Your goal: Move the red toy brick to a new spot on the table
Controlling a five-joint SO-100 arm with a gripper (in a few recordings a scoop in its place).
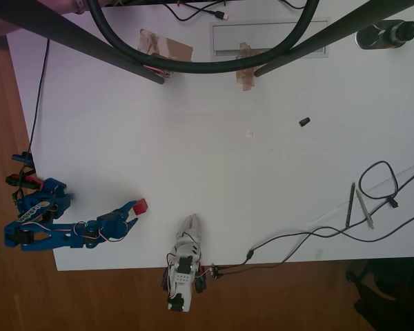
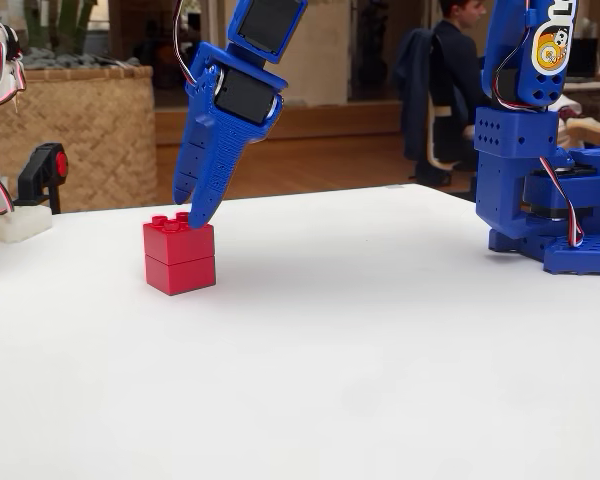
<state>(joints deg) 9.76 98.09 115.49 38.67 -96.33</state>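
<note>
Claw (image 2: 192,205) tips touching red toy brick (image 2: 180,258), jaw gap unclear

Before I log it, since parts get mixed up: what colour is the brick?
Bright red, clearest in the fixed view: the brick sits under the blue gripper.

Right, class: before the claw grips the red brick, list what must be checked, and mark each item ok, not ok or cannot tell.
1. Brick sits flat on the table: ok.
2. Claw tips down at the brick's top: ok.
3. Fingers either side of the brick: cannot tell.
4. Claw open wide enough: cannot tell.
5. Bare table to the right of the brick in the overhead view: ok.
</note>
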